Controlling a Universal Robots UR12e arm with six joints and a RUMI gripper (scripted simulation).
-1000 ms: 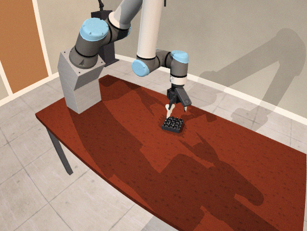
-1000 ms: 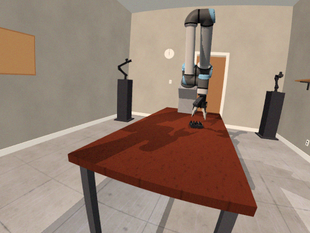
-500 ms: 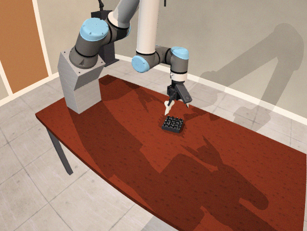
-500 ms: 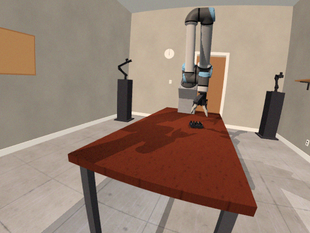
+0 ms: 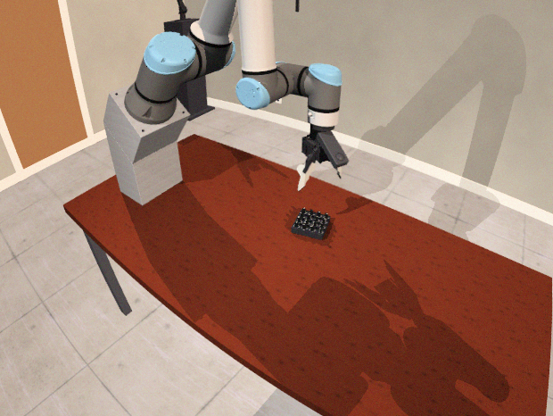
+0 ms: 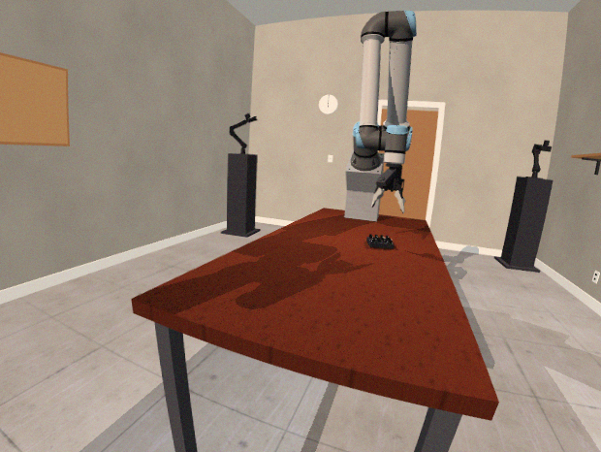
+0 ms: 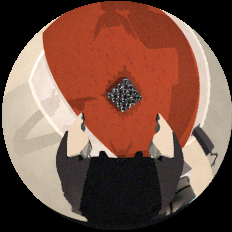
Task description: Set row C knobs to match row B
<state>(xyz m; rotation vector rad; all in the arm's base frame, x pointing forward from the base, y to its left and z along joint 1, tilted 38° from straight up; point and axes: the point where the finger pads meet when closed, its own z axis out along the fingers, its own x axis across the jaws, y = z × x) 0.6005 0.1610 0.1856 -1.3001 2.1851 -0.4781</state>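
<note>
With its fingers spread wide, the hand (image 5: 319,180) (image 6: 388,209) (image 7: 120,113) hangs above the surface (image 5: 232,223) (image 6: 339,301) (image 7: 75,60), apart from the knob box (image 5: 308,231) (image 6: 380,244) (image 7: 124,95). Its knob marks are too small to read.

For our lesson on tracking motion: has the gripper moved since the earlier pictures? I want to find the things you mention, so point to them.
Yes: the gripper (image 5: 319,180) (image 6: 388,209) (image 7: 120,113) has risen, higher above the knob box (image 5: 311,223) (image 6: 380,242) (image 7: 124,95).
</note>
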